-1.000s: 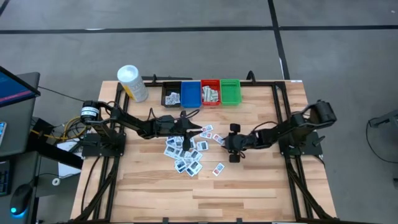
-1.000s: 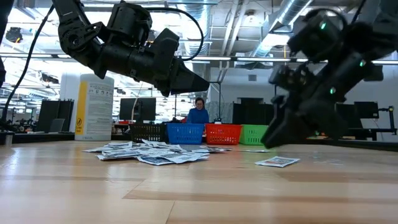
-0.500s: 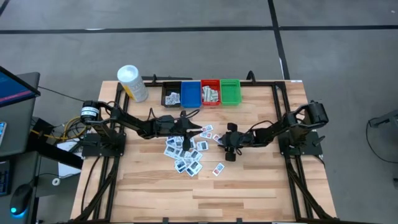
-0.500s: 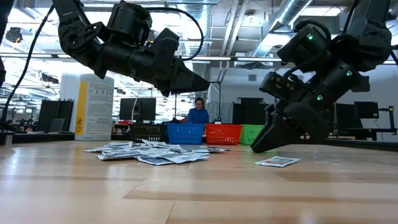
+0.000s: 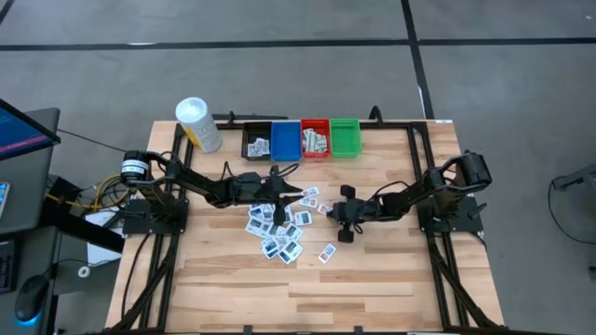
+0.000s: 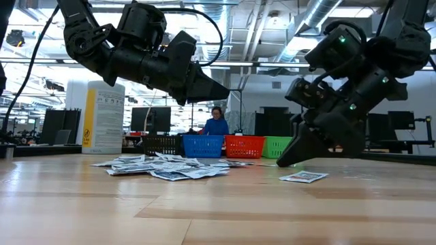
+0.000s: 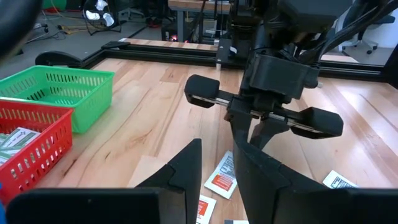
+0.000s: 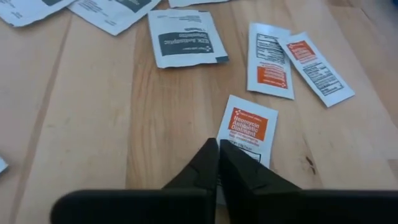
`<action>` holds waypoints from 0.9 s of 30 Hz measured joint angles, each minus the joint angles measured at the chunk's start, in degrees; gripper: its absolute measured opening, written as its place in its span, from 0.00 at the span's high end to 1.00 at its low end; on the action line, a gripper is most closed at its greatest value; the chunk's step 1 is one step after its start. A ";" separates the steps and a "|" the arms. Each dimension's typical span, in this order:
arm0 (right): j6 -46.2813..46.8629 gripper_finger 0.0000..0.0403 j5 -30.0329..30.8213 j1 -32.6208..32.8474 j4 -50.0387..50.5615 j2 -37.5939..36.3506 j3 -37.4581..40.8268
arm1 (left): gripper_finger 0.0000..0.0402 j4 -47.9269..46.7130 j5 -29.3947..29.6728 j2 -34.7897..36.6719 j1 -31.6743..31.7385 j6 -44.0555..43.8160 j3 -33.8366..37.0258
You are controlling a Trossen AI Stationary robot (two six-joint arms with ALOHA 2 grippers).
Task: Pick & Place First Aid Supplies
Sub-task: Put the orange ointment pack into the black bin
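Right now the right gripper [image 8: 219,163] presses its closed fingertips onto an orange-marked packet [image 8: 247,129] right of the packet pile [image 5: 279,223]; being flat, it may slide instead of lifting. The left gripper [image 5: 296,196] hovers over the pile, slightly parted, empty.

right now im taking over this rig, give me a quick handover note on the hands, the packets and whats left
Left hand: open, empty, hovering over the loose pile of packets mid-table.
Right hand: shut, empty, tips low over an orange-labelled ointment packet at the pile's right edge.
Done: some packets already lie in the black bin and red bin.
Left: most packets are still on the table; nothing shows in the green bin.
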State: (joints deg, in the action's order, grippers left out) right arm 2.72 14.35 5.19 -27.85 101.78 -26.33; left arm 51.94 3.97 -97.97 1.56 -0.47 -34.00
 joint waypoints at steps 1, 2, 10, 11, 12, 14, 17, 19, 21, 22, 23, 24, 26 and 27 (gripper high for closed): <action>-0.01 0.99 0.22 0.00 -0.08 -0.08 0.01 | 0.77 0.00 0.00 0.00 0.00 0.00 0.00; -0.08 0.99 0.47 0.00 0.33 -0.57 0.01 | 0.77 0.00 0.01 0.00 0.01 0.00 0.00; -2.41 1.00 0.94 0.95 6.50 -9.60 0.40 | 0.77 0.02 0.02 0.00 0.01 0.00 0.00; -2.75 1.00 1.16 1.31 6.67 -11.26 0.30 | 0.77 0.03 0.00 0.00 0.00 0.00 0.00; -3.01 1.00 1.60 1.70 6.35 -12.82 0.08 | 0.77 0.19 0.00 0.00 0.00 0.00 0.00; -3.58 1.00 2.50 2.64 6.89 -15.65 -0.02 | 0.77 0.41 0.00 0.00 0.00 -0.02 0.00; -4.83 1.00 2.64 3.82 7.56 -18.96 0.05 | 0.77 0.80 0.00 0.00 0.00 -0.34 0.00; -4.81 1.00 2.82 4.15 8.35 -21.03 -0.12 | 0.77 0.85 0.00 0.00 0.00 -1.24 0.00; -4.52 1.00 2.86 4.06 11.35 -22.16 -0.12 | 0.77 0.87 0.00 0.00 0.00 -1.44 0.00; -4.07 1.00 2.96 3.88 13.19 -22.64 -0.07 | 0.77 0.85 0.00 0.00 0.00 -1.43 0.00; -3.26 0.99 3.47 3.67 14.55 -22.96 -0.06 | 0.77 0.85 0.00 0.00 0.00 -1.42 0.00; -2.39 0.98 3.79 3.34 15.60 -23.07 -0.09 | 0.77 0.85 -0.01 0.00 0.00 -1.42 0.00; -0.73 0.95 3.79 2.48 18.50 -23.01 -0.10 | 0.77 0.86 -0.51 0.00 0.02 -1.42 0.00; 0.09 0.92 3.69 2.05 19.50 -22.70 -0.10 | 0.77 0.87 -0.85 0.00 0.02 -1.40 0.00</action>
State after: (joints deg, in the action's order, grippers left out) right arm 2.81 18.04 7.24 -8.35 79.08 -26.44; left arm 52.81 3.12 -97.97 1.58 -1.87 -34.00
